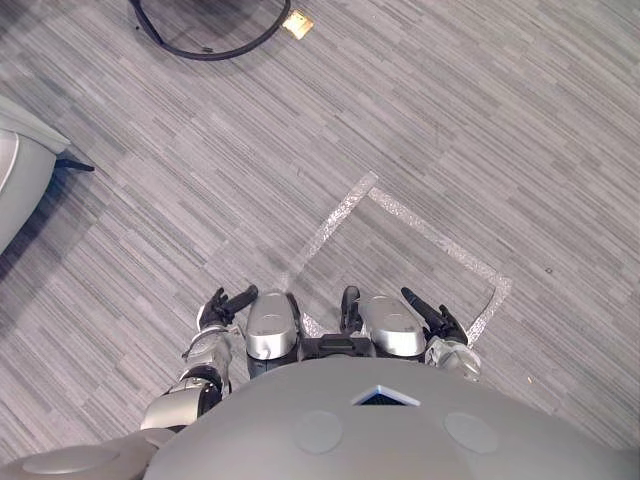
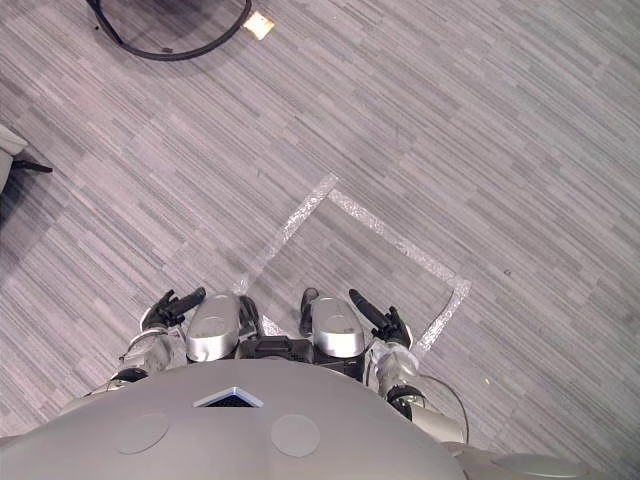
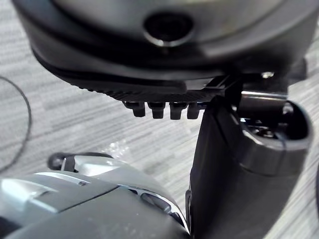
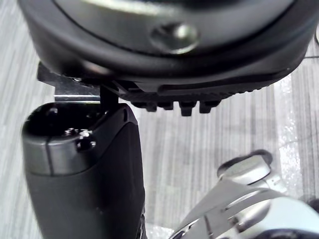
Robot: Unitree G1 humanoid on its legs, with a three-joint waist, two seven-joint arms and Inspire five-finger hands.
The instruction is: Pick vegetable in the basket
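My left hand hangs low at my left side above the grey carpet, its dark fingers straight and holding nothing. In the left wrist view its fingertips stand in a short row beside the thumb, with bare floor past them. My right hand hangs the same way at my right side, fingers straight and empty. The right wrist view shows its thumb and fingertips over bare carpet.
A square of clear tape is marked on the striped grey carpet just ahead. The pale grey body of a seat or bin juts in at the left edge. A small yellowish tag lies on the floor far ahead.
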